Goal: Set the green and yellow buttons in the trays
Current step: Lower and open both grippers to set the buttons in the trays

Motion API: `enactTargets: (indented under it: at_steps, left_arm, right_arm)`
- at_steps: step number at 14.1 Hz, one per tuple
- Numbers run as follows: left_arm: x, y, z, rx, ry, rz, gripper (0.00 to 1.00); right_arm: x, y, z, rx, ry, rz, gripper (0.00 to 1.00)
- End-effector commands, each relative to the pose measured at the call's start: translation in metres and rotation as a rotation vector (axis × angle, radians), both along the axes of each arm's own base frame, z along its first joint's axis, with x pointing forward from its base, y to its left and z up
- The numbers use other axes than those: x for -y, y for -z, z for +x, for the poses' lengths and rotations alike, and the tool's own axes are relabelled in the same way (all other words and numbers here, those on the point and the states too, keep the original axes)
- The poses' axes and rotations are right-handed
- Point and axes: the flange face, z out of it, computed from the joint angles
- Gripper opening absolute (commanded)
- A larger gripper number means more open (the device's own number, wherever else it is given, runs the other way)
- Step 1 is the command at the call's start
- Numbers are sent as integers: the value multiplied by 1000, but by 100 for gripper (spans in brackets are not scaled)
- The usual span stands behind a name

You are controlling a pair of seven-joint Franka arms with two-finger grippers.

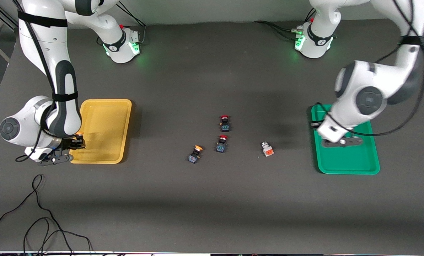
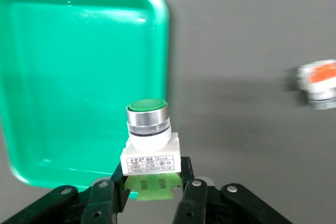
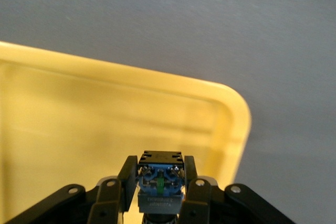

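Note:
My left gripper (image 2: 152, 182) is shut on a green button (image 2: 149, 145) with a round green cap, silver ring and white body. It holds the button over the green tray (image 2: 79, 77), near a corner; in the front view the gripper (image 1: 341, 141) is over that tray (image 1: 354, 163). My right gripper (image 3: 160, 174) is shut on a black-blue yellow button (image 3: 161, 179) over the yellow tray (image 3: 79, 108). In the front view it (image 1: 75, 143) is over the tray (image 1: 105, 121) at its edge. Another yellow-capped button (image 1: 194, 154) lies mid-table.
Two red-capped dark buttons (image 1: 225, 123) (image 1: 221, 143) lie mid-table, close to the yellow-capped one. An orange-and-white button (image 1: 267, 149) lies between them and the green tray, also in the left wrist view (image 2: 317, 82). Black cables (image 1: 37, 213) trail near the front corner at the right arm's end.

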Motion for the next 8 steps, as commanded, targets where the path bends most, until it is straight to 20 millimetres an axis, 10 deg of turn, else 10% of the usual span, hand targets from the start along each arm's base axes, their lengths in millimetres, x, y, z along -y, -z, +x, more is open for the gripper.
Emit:
enactTargets:
  at_steps: [1,2,3,8]
  left_arm:
    - [-41,15,-11,-10,58,-12,0]
    - [-51,29,-19,-5,64,4,0]
    - [-69,47,-27,35,83,19,0]
    - [-183,122,-45,152,186,-55,0]
  right_arm:
    - [-5,8,4,7,11,31,33]
    - [-5,8,4,6,20,34,76]
    - [-6,9,4,-2,34,38,96]
    - [-5,-52,24,-25,59,78,100]
